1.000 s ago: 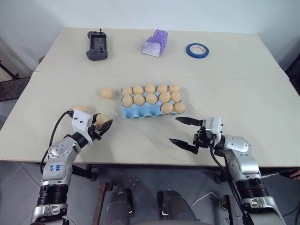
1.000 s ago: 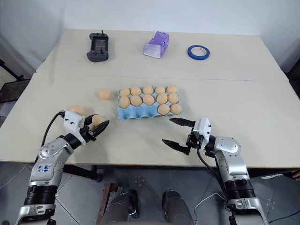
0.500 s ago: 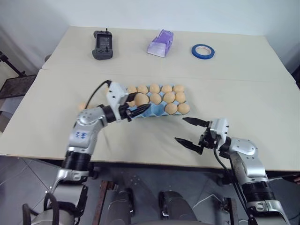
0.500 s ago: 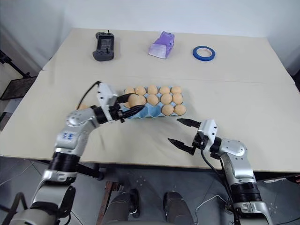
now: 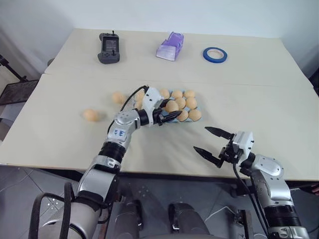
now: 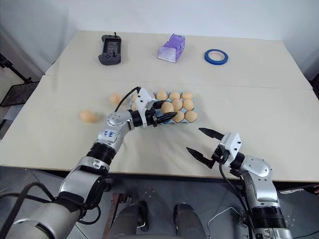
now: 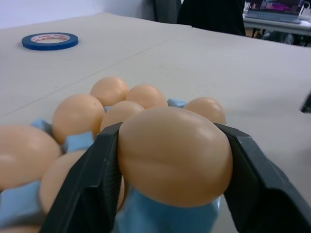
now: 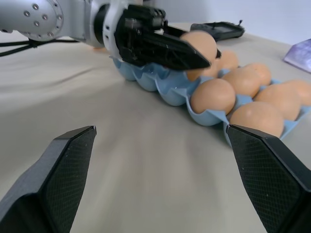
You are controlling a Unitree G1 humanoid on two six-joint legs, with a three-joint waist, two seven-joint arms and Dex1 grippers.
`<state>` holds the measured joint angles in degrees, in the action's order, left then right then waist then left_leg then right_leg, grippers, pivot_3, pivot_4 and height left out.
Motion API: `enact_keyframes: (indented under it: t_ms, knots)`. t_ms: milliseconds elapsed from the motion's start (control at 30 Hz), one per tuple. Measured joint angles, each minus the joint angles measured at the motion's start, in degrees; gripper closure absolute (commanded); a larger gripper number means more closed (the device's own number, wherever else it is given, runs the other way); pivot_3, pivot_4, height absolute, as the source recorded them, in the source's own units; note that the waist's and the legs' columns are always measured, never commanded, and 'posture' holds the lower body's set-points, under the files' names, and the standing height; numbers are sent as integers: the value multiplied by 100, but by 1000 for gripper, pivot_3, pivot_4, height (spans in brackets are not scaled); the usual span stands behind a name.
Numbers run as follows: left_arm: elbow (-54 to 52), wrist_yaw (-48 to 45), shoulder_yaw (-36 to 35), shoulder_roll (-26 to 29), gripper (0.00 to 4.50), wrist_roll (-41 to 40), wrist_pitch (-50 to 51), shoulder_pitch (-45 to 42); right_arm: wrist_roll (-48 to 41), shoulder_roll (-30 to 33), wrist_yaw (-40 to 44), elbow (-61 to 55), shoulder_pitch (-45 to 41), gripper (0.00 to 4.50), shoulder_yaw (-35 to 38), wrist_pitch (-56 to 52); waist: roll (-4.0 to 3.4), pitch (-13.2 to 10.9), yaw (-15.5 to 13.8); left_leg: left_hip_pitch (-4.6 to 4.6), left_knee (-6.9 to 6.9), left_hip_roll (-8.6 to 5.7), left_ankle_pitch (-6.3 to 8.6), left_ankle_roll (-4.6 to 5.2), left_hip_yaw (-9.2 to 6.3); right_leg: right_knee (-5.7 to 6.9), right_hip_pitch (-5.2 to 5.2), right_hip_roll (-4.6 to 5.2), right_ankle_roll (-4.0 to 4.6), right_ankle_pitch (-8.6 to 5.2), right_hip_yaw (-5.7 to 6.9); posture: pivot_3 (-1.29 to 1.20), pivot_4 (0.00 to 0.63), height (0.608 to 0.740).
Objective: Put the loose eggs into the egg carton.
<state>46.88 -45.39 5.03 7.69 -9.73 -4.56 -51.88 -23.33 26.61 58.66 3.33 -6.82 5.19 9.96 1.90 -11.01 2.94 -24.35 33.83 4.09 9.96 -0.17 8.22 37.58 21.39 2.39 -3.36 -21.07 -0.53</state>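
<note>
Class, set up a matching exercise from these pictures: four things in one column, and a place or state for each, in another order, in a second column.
Things:
1. blue tape roll
2. left gripper
3. right gripper
4. black handheld controller

Places or states:
A. open, holding nothing
B. far table, left side
C. far table, right side
D. around an egg over the egg carton

Pairs: 1-C, 2-D, 3-A, 4-B

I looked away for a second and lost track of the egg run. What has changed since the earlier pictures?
The left gripper, carrying a smooth tan-orange egg between its black fingers, swung from the near left of the table over to the light blue moulded egg carton and now holds the egg above the front row. The right gripper stayed open near the table edge. Two loose eggs remain left of the carton.
</note>
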Motion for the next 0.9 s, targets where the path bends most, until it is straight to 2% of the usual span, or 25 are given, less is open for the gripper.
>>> enact_keyframes:
  t_ms: [67,167,267,467,533,633,900]
  knots:
    - [99,-114,3,-11,21,25,-146,-18,0,0,-60,-99,40,0,0,-6,0,0,7,0,0,3,-3,-5,0,2,1,-4,0,0,1,0,150,740]
    - [-15,-235,-2,77,21,55,-175,59,-5,2,-93,-162,79,0,-2,-49,0,0,15,1,0,4,-3,-5,-1,9,2,-5,0,0,1,0,150,740]
    - [-559,-336,-18,400,21,55,-85,449,-23,28,-105,-288,117,0,-3,-154,0,0,34,1,-1,8,-4,-6,1,15,4,-8,1,0,0,0,150,740]
    - [-2688,-579,-330,1340,21,-254,538,1944,-82,29,11,-276,-50,0,-55,-250,0,0,26,2,-3,14,-4,-5,0,22,5,-8,3,-2,1,0,150,740]
    - [-3522,-597,-571,1688,21,-441,722,2599,-104,-23,116,-170,-297,0,-94,-233,0,0,40,9,-3,13,2,-2,0,25,0,-3,3,-1,1,0,150,740]
    - [-4153,-458,-999,1941,21,-637,859,3360,-120,-160,292,38,-634,0,-209,-196,0,0,48,18,-3,12,2,0,-3,26,-10,2,5,-1,2,0,150,740]
    - [-5035,607,-2339,1828,21,-1058,1063,4880,-114,-474,599,591,-1290,0,-519,-121,0,0,34,14,-14,6,8,7,-10,9,-11,22,10,-2,8,0,150,740]
